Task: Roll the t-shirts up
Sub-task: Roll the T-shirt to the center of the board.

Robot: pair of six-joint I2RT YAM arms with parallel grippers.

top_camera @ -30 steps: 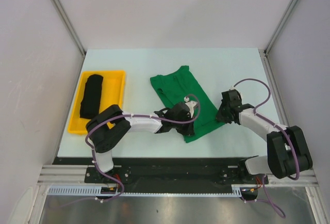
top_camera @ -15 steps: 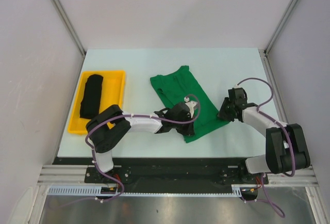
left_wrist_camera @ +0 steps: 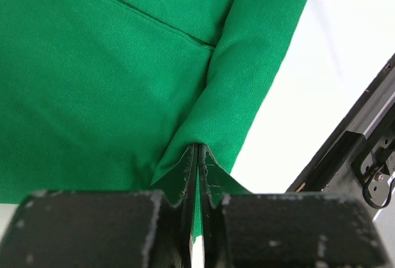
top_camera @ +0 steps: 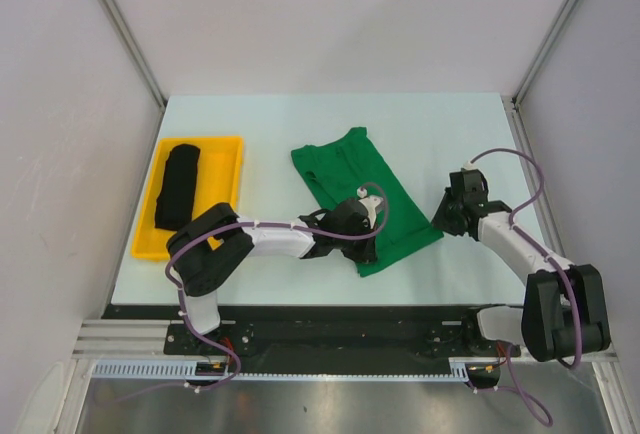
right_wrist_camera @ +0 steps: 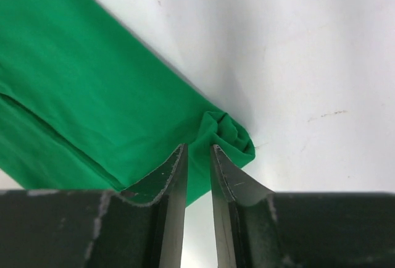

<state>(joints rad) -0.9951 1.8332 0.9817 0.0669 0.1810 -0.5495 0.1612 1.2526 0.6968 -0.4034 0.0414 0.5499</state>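
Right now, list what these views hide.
- Right wrist view: whether the right tool grips or only touches the bunched corner of the green t-shirt.
- Left wrist view: past the fold the left tool pinches, the shirt is cut off top and left.
- Top view: both tools' tips, hidden under their wrists.
- Top view: the black t-shirt in the yellow tray, too dark to show folds.

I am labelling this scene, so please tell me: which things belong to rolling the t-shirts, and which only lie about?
For the job: green t-shirt, black rolled t-shirt.
Only lying about: yellow tray, table.
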